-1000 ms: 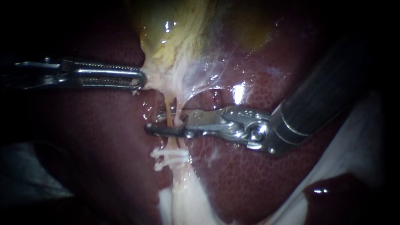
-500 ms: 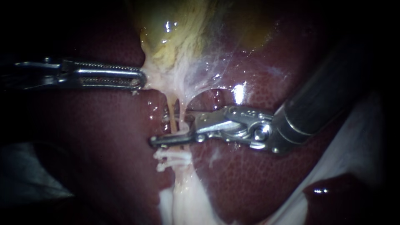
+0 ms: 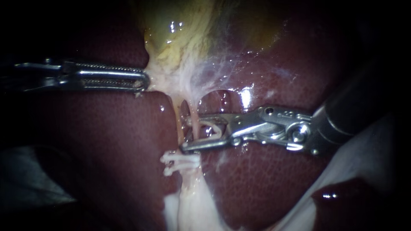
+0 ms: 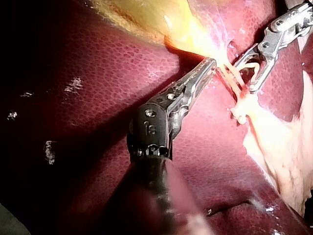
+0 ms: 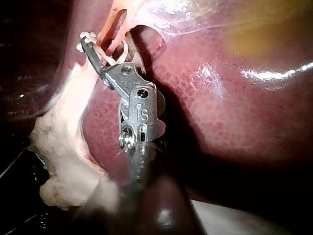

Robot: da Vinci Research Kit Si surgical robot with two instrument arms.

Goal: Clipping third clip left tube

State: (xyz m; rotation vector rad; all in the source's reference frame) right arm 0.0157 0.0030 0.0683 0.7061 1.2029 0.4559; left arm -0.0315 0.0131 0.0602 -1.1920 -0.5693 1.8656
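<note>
Two thin pale tubes run from the gallbladder (image 3: 180, 34) down over the liver (image 3: 107, 141): the left tube (image 3: 177, 122) and the right tube (image 3: 195, 124). White clips (image 3: 180, 161) sit across them lower down. My right instrument (image 3: 185, 133) has its jaws wide apart with a white clip (image 3: 214, 128) seated between them. The right tube crosses their mouth and the left tube lies just past the tips. My left instrument (image 3: 143, 81) is shut on pale tissue at the gallbladder's neck and holds it to the left; the left wrist view shows this left instrument (image 4: 209, 63) too.
Dark red liver surrounds the tubes on both sides. Pale fatty tissue (image 3: 192, 205) runs down from the clips. White cloth (image 3: 368, 162) lies under the right instrument's shaft at the lower right.
My right instrument has drawn back to the right; its jaw tips, which reached past both tubes, now end near the left tube. The left instrument has stayed still.
</note>
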